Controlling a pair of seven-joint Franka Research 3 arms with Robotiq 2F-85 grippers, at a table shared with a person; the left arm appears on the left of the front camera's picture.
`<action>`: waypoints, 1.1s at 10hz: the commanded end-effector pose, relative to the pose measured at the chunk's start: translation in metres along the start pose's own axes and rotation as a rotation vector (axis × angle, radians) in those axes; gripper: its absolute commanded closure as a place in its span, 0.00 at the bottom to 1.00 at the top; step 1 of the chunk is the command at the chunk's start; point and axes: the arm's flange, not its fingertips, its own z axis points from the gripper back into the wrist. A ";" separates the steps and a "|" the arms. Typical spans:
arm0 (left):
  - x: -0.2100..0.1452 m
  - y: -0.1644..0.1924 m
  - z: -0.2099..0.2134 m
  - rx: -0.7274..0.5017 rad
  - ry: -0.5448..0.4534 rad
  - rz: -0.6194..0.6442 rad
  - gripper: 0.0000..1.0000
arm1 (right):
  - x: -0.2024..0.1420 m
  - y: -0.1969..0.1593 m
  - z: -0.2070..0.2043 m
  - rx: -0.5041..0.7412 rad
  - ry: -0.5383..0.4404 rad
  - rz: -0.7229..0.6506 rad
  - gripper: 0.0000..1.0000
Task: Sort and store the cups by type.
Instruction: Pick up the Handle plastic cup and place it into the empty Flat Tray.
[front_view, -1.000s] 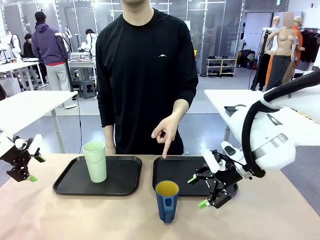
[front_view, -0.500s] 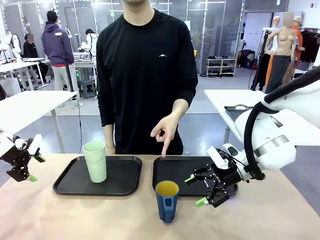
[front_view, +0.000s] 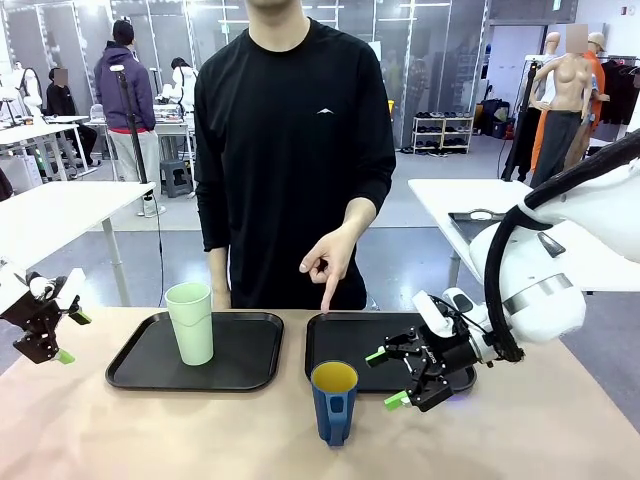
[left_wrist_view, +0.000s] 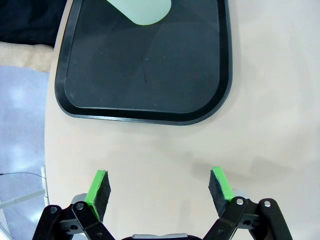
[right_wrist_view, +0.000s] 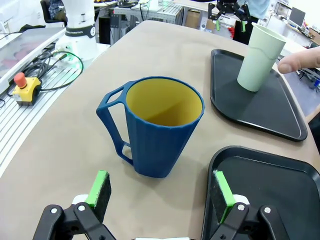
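- The right gripper is held open and empty, low over the table, its jaws spread wider than the blue mug.
- The mug stands upright just beside the gripper, toward the robot's left, on bare table in front of the right tray. Its handle is turned toward the robot.
- The right arm is judged the nearer. The left gripper, open and empty, is held well apart.
- The mint tumbler stands on the left tray; in the left wrist view it is cut off.
- The right tray is pointed at by the person's hand.
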 end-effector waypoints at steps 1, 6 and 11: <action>0.000 -0.001 0.001 0.018 -0.017 -0.009 0.00 | 0.003 0.002 0.003 0.004 0.008 0.008 0.00; 0.000 -0.001 0.001 0.018 -0.017 -0.009 0.00 | -0.006 0.000 -0.019 -0.017 -0.065 -0.032 0.00; 0.000 -0.001 0.001 0.018 -0.017 -0.009 0.00 | -0.021 0.003 -0.042 -0.017 -0.133 -0.089 0.00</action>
